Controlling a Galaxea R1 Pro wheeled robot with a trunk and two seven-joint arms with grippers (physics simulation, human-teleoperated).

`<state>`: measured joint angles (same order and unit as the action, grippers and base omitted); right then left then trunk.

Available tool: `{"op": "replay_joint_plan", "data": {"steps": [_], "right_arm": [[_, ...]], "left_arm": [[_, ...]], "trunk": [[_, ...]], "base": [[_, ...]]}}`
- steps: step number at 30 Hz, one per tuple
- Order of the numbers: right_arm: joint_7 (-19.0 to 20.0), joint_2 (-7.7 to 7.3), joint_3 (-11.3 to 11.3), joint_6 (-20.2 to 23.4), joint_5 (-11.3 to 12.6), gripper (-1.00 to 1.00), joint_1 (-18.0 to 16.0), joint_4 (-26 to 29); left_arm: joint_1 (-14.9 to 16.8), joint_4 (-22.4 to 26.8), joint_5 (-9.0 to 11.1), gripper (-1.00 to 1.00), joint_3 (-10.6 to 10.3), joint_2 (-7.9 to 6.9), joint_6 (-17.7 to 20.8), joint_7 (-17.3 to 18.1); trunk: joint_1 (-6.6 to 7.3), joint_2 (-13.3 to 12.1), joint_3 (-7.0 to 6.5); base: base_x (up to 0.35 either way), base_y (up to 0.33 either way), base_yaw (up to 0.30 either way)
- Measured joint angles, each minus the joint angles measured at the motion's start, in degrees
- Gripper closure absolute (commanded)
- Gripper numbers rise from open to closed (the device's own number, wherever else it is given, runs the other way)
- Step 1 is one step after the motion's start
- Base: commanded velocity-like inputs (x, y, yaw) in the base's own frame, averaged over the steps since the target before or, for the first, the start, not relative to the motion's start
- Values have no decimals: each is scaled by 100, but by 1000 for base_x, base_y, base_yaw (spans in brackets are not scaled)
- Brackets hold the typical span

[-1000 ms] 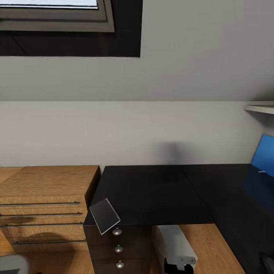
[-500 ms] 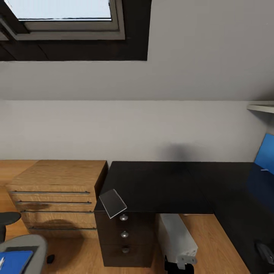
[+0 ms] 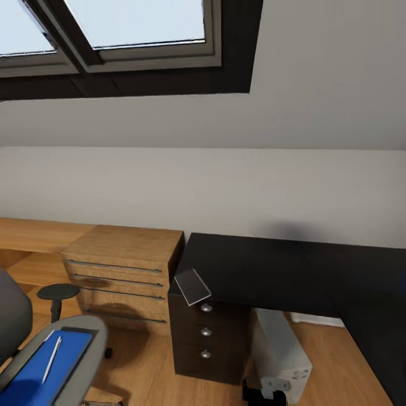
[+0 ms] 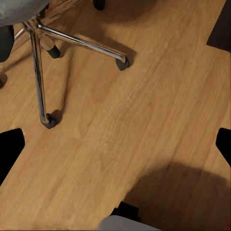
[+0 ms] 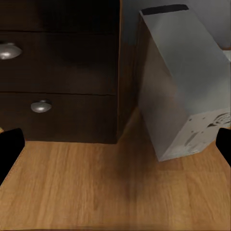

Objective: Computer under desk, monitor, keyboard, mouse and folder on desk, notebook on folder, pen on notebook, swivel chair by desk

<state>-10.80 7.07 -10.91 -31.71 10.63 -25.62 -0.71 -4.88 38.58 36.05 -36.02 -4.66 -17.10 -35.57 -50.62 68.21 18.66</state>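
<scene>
The black desk [image 3: 265, 270] stands against the wall, and the grey computer tower [image 3: 279, 349] is on the floor under it, also seen close up as the tower [image 5: 180, 82] in the right wrist view. At the lower left, the grey swivel chair [image 3: 84, 361] carries a blue folder [image 3: 34, 375] with a white pen [image 3: 52, 358] on top. A thin grey rectangle [image 3: 192, 286] lies on the desk's near left corner; I cannot tell what it is. My left gripper [image 4: 115, 147] hangs open over bare floor near the chair's chrome legs [image 4: 82, 43]. My right gripper [image 5: 115, 149] is open, facing the tower.
A wooden dresser [image 3: 124, 265] stands left of the desk's dark drawer unit [image 3: 206, 338] with silver knobs. A round black pad on a post [image 3: 58, 292] is the chair's armrest. Wood floor lies between chair and desk.
The head view has swung left and drawn back: the chair with folder and pen came into the picture, and the blue screen at the right edge slid out. Nothing itself has moved.
</scene>
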Motion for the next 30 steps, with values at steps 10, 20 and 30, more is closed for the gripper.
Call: {"op": "replay_joint_plan", "data": {"steps": [10,20,30], "right_arm": [[0,15,-10,0,-9,-100,0,-8],[1,11,-15,1,-38,-100,0,-8],[0,19,-18,1,-51,-100,0,-12]], "left_arm": [[1,-1,0,-100,3,0,-3,0],[0,-1,32,-100,14,-8,-5,-2],[0,-1,82,-100,12,-9,-7,-3]], "trunk": [[0,0,19],[0,0,64],[1,0,64]], "base": [[-135,0,263],[-140,0,116],[-91,0,270]]}}
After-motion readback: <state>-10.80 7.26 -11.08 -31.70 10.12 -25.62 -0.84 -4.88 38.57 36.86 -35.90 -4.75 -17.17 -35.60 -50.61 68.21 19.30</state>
